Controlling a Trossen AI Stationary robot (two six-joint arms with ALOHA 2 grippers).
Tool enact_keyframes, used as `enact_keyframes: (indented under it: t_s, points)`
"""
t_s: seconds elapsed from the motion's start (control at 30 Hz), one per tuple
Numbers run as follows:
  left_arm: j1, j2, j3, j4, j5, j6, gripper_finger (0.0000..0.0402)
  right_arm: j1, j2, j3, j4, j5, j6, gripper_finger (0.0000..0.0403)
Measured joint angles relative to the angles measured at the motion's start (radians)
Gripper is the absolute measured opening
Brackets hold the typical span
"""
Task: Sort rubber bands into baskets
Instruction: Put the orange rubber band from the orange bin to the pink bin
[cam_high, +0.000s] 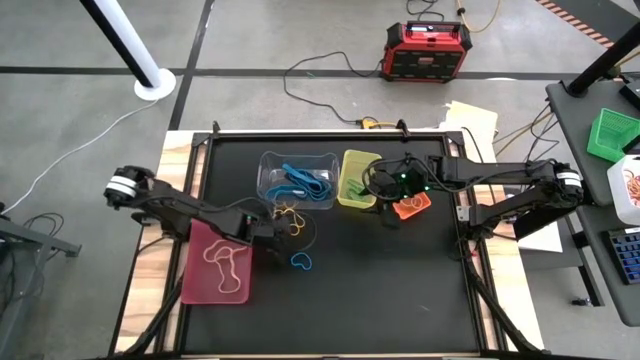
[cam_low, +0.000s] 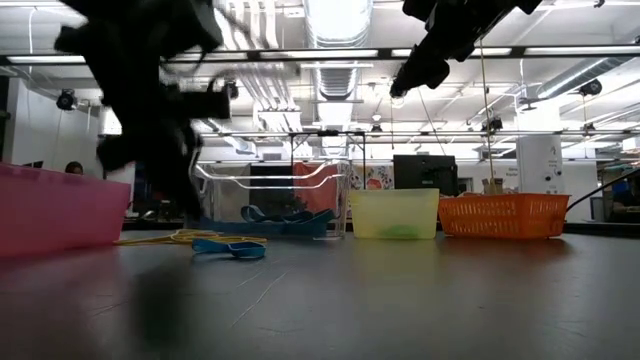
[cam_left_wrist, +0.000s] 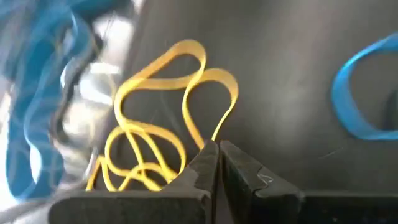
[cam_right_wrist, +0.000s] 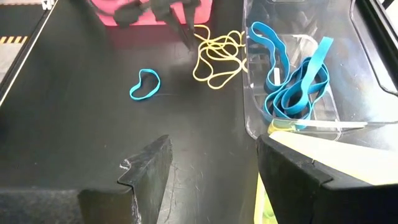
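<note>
Several yellow rubber bands (cam_high: 292, 218) lie tangled on the black table beside the clear tub (cam_high: 270, 165), which holds blue bands (cam_high: 305, 183). My left gripper (cam_high: 276, 226) is down at the tangle and shut on a yellow band (cam_left_wrist: 186, 93). One blue band (cam_high: 301, 262) lies loose on the table. A tan band (cam_high: 226, 258) lies in the pink tray (cam_high: 196, 285). My right gripper (cam_right_wrist: 211, 171) is open and empty, raised near the yellow-green bin (cam_high: 357, 178) and the orange bin (cam_high: 412, 206). My left gripper pinches one strand of a yellow band (cam_left_wrist: 214, 132) between its two shut fingertips, at the edge of the tangle. The fingers slant down from the table's left side. The tangle lies slack on the table.
A green crate (cam_high: 612, 133) and a white container (cam_high: 628, 185) stand on a side table at the right. A red and black box (cam_high: 428, 50) and cables lie on the floor beyond the table. The near half of the table is bare black surface.
</note>
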Motion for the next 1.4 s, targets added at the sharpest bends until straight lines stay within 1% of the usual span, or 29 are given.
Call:
enact_keyframes:
  t_s: [0.17, 0.23, 0.27, 0.3, 0.4, 0.43, 0.47, 0.5, 0.53, 0.6, 0.73, 0.93, 1.17, 1.4]
  points:
    - [-0.016, -0.086, 0.001, -0.006, -0.005, 0.004, 0.0000, 0.000, 0.000, -0.006, 0.000, 0.000, 0.001, 0.0224]
    - [-0.016, -0.111, 0.002, -0.004, -0.012, 0.005, 0.0000, 0.000, 0.000, -0.008, -0.010, 0.015, 0.029, 0.0224]
    - [-0.016, -0.119, 0.002, -0.009, -0.013, 0.004, 0.0000, 0.000, 0.000, -0.008, -0.034, 0.055, 0.067, 0.0224]
    - [-0.016, -0.125, 0.001, -0.014, -0.012, 0.002, 0.0000, 0.000, 0.000, -0.008, -0.074, 0.120, 0.113, 0.0224]
    - [-0.019, -0.170, 0.002, -0.012, 0.046, -0.001, 0.0000, -0.004, 0.000, -0.008, -0.279, 0.413, 0.302, 0.0223]
    - [-0.022, -0.187, 0.002, -0.012, 0.062, -0.001, 0.0000, -0.011, 0.006, -0.008, -0.357, 0.487, 0.357, 0.0221]
    - [-0.026, -0.205, 0.003, -0.012, 0.066, -0.002, 0.0000, -0.020, 0.010, -0.009, -0.423, 0.526, 0.389, 0.0220]
    - [-0.031, -0.227, 0.004, -0.012, 0.067, 0.000, 0.0000, -0.032, 0.015, -0.014, -0.474, 0.536, 0.412, 0.0217]
    - [-0.035, -0.249, 0.010, -0.014, 0.064, 0.008, 0.0000, -0.044, 0.020, -0.021, -0.504, 0.536, 0.420, 0.0215]
    - [-0.044, -0.299, 0.023, -0.005, 0.048, 0.037, 0.0000, -0.072, 0.024, -0.044, -0.500, 0.522, 0.406, 0.0210]
    - [-0.054, -0.386, 0.054, -0.010, 0.019, 0.094, 0.0000, -0.154, 0.040, -0.082, -0.450, 0.422, 0.359, 0.0197]
    - [-0.066, -0.479, 0.080, -0.010, 0.009, 0.156, 0.0000, -0.256, 0.091, -0.104, -0.437, 0.334, 0.337, 0.0185]
    - [-0.067, -0.521, 0.080, -0.010, 0.009, 0.216, 0.0000, -0.307, 0.231, -0.109, -0.411, 0.329, 0.290, 0.0190]
    - [-0.067, -0.517, 0.079, -0.011, 0.009, 0.217, 0.0000, -0.319, 0.360, -0.109, -0.381, 0.326, 0.254, 0.0199]
